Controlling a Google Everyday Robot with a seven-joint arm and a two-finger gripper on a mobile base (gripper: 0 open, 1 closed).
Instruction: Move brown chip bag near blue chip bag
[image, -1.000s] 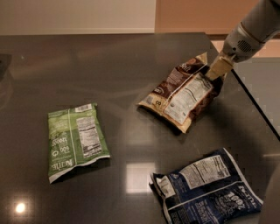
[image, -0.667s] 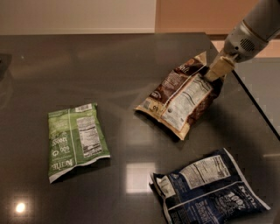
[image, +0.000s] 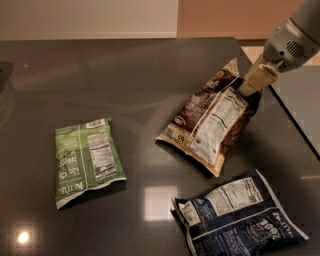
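Pinching one brown bag (image: 210, 122), one hand (image: 246, 88) sits top-right, beyond one blue bag (image: 240, 220).

Crinkly dark-brown chip bag (image: 207, 125) — cream edges, white nutrition panel with black print. Crinkly navy-blue chip bag (image: 240, 217): white trim, white label, white "100%" lettering. Flat green foil bag (image: 85, 160): white label, pale lettering. Glossy dark-grey tabletop (image: 100, 70), white light reflections. Cream-fingered gripper (image: 250, 84) sits at the brown bag's top right corner, clamped on it — light-grey wrist housing, dark vent grille.
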